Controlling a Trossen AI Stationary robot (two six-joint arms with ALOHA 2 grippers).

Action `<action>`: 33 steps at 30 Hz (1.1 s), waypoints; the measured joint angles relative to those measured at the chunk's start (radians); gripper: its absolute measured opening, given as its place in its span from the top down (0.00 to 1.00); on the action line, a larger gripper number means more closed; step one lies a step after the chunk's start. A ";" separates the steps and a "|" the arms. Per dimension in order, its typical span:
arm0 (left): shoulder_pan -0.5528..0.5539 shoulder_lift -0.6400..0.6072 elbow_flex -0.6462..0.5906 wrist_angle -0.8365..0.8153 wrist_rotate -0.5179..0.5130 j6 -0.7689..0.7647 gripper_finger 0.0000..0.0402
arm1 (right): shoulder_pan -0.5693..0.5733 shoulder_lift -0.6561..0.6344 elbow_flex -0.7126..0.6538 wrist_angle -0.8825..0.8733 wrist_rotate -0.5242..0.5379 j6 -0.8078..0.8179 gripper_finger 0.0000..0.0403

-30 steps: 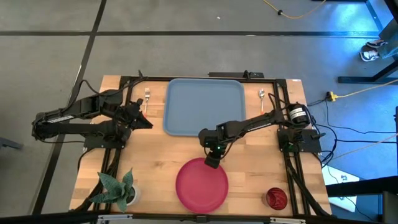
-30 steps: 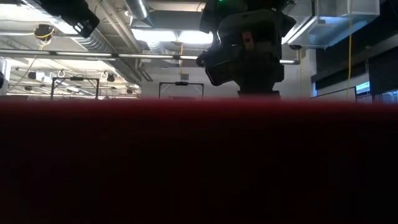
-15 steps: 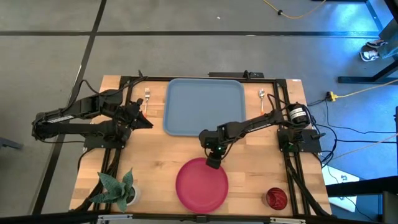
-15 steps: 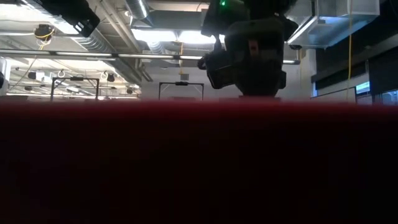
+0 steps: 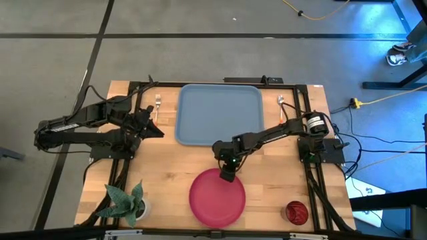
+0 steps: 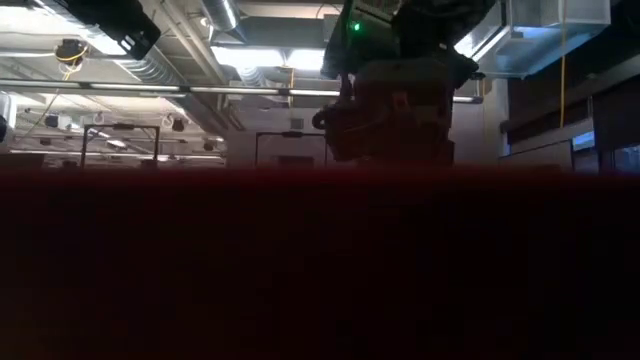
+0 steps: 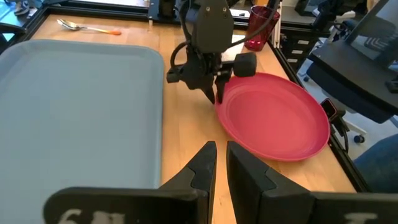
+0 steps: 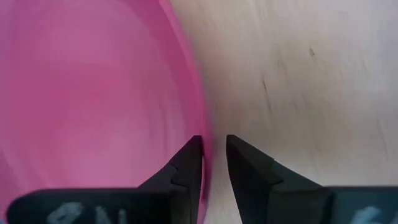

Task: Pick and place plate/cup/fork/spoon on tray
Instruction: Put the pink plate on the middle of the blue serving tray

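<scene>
Overhead, my wooden worktop (image 5: pixel 167 167) shows the right gripper (image 5: pixel 227 175) at the plate (image 5: pixel 217 199)'s tray-side rim. Right wrist: narrowly parted fingers (image 8: pixel 186 163) straddle that rim, not yet clamped. Left gripper (image 7: pixel 216 163) waits, nearly closed.

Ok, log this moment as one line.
right gripper: at rim of round pinkish-red plastic plate, straddling edge | left gripper: idle beside light-blue rectangular tray | tray: empty

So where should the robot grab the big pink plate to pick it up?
By its thin raised rim, probably on the edge facing the tray. The plate lies flat on the table, too wide to span, so one finger goes inside the rim and one outside. The right gripper is already there, pointing down, jaws a little apart astride that edge.
</scene>
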State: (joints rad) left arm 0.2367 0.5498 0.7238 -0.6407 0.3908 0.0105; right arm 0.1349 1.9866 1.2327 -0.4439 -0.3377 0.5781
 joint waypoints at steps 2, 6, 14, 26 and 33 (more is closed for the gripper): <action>0.000 0.000 0.000 0.000 0.000 0.000 0.93 | 0.000 0.013 0.000 0.022 0.000 0.012 0.80; 0.000 0.000 0.000 0.000 0.000 0.000 0.93 | 0.000 0.019 0.001 0.038 -0.002 0.023 0.86; 0.000 0.000 0.000 0.001 0.000 0.000 0.93 | -0.005 0.013 0.049 -0.004 0.013 0.037 0.98; 0.000 0.000 0.000 -0.001 -0.010 0.026 0.93 | -0.102 0.013 0.365 -0.471 0.051 0.047 0.98; 0.000 0.002 0.000 -0.003 -0.075 0.030 0.93 | -0.191 0.012 0.573 -0.699 0.137 0.081 0.98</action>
State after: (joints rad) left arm 0.2368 0.5523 0.7238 -0.6437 0.3161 0.0406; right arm -0.0561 1.9984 1.8053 -1.1433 -0.2006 0.6590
